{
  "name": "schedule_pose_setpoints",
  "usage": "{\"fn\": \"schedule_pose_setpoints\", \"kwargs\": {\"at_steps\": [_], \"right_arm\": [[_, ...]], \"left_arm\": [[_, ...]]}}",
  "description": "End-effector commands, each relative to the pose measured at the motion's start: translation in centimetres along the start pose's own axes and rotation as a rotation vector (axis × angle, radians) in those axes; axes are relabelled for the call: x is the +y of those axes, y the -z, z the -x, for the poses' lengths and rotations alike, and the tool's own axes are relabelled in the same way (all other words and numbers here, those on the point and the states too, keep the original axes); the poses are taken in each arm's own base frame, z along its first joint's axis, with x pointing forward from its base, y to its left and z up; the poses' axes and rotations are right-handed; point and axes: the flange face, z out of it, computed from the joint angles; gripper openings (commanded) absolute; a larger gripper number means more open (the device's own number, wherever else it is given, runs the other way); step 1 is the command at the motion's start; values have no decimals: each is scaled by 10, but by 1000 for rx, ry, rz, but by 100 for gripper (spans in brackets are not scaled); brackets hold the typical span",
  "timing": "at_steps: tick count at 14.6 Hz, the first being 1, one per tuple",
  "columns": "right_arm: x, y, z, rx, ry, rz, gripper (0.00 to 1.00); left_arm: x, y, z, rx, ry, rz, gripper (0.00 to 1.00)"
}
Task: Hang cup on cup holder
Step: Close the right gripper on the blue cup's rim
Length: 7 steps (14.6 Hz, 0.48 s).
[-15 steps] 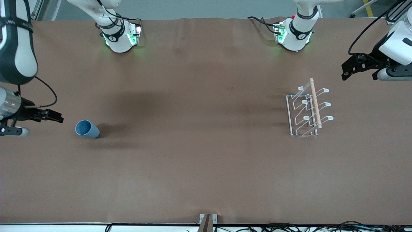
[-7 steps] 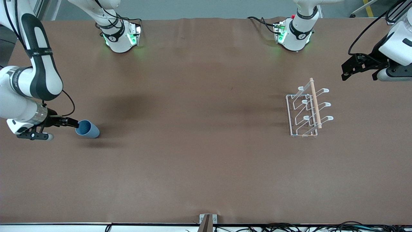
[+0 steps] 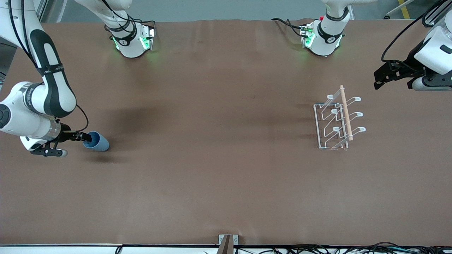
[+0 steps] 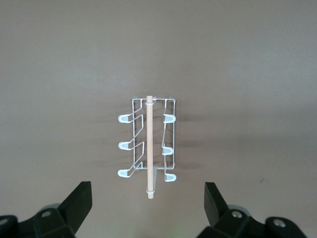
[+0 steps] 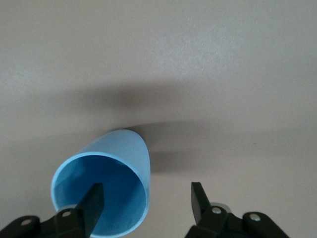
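cup (image 3: 96,141): little light-blue tumbler, standing mouth-up on the table (image 3: 212,176) way down at the right arm's end. Nothing has lifted it yet, it's sitting on the brown surface.

right gripper (image 3: 84,137): down at the cup's rim. In the right wrist view one finger (image 5: 91,206) is dipped inside the mouth and the other is outside the wall, so the wall on that side sits in the gap. Jaws are apart with clear space on the outer side; I can't see any squeeze on the plastic yet (so I'd call it straddling, not gripping).

why that grip: no handle on this thing, so pinching the rim wall is about the only tidy way in. My guess is it also leaves the mouth mostly free for a prong to slide in afterwards.

cup holder (image 3: 333,125): white wire rack with a wooden dowel (image 3: 346,113) on top, at the left arm's end of the table, well apart from the cup. All prongs bare.

left gripper (image 4: 147,203): hovering up off the table near the rack, fingers spread wide, holding nothing. Its wrist camera looks straight down on the rack. This arm is just waiting.

progress: very start, pickup stage. Next needs the jaws to close on the wall, then a long carry across.

risk: thin rim pinch on a light cup, could tip or swing.
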Motion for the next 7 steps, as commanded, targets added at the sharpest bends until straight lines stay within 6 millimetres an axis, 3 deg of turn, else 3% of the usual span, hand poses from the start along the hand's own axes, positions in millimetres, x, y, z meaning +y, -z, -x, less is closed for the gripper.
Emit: {"fn": "schedule_pose_setpoints", "kwargs": {"at_steps": [1, 3, 7], "right_arm": [[3, -11, 2, -7, 8, -5, 67], [3, -13, 1, -10, 8, -5, 57], [-3, -17, 1, -15, 2, -13, 15]], "left_arm": [[-2, 4, -2, 1, -8, 0, 100], [1, 4, -2, 1, -8, 0, 100], [-2, 4, -2, 1, 2, 0, 100]]}}
